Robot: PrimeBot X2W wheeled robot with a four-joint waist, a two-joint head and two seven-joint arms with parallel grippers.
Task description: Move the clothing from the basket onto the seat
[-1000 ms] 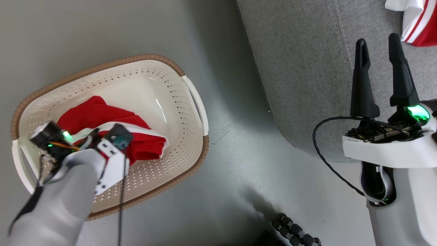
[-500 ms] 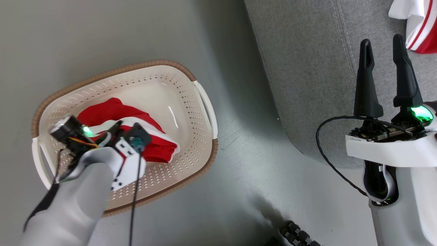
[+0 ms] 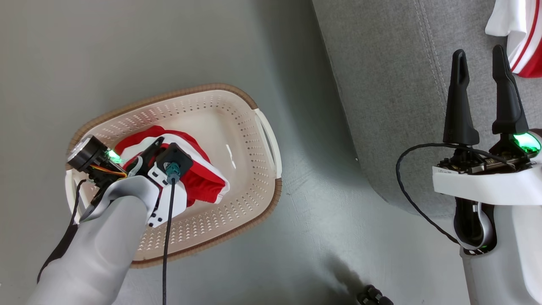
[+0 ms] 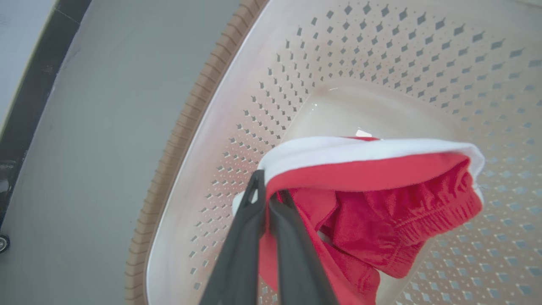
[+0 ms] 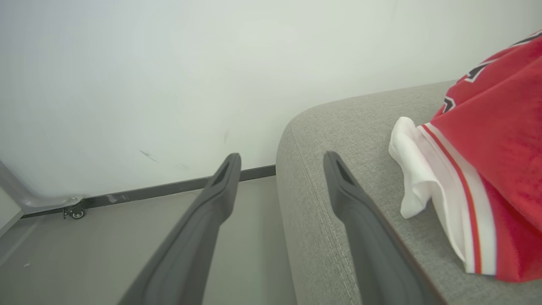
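Note:
The cream basket [image 3: 247,178] with its brown rim stands on the grey floor at the left. Inside it is red clothing [image 3: 203,182] with a white band. My left gripper [image 3: 146,159] reaches down into the basket and is shut on that white edge; in the left wrist view the gripper [image 4: 266,188] pinches the clothing [image 4: 381,203] so that it hangs bunched above the basket's holed wall [image 4: 381,51]. My right gripper [image 3: 478,55] is open and holds nothing, over the grey seat [image 3: 389,93]. A second red and white garment [image 3: 518,38] lies on the seat [image 5: 338,127].
A dark ribbed object [image 3: 372,296] lies on the floor at the bottom edge. The right wrist view has a pale wall, a dark baseboard [image 5: 169,186] and a small caster [image 5: 76,212] at the far left. Grey floor runs between basket and seat.
The head camera has shifted, so everything sits further right and lower. My left gripper stays shut on the clothing, which has bunched up tighter. The right gripper is unchanged.

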